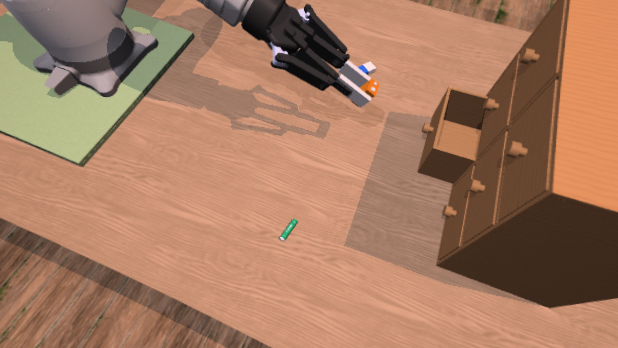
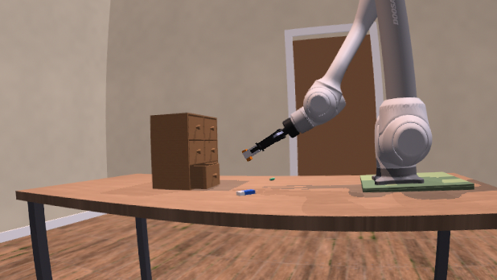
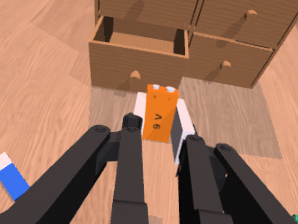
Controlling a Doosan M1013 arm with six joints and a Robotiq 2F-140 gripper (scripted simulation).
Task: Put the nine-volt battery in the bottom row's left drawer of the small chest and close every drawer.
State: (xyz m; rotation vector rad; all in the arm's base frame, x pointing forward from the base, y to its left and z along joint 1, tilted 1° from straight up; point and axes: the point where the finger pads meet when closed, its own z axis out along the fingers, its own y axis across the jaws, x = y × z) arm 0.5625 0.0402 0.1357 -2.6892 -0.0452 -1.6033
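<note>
Bright, even light falls from above. Blocky, hard-edged shadows of the arm and tool [image 1: 361, 84] lie on the desk [image 1: 200, 200], and a dimmer patch spreads before the chest [image 1: 585, 100]. All views are sharp and glare-free.

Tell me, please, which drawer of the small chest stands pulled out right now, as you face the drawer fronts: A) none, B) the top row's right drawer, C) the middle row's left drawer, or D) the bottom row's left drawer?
D: in the wrist view the bottom row's left drawer juts out of the chest, its tray open on top, while the other fronts sit flush.
</note>
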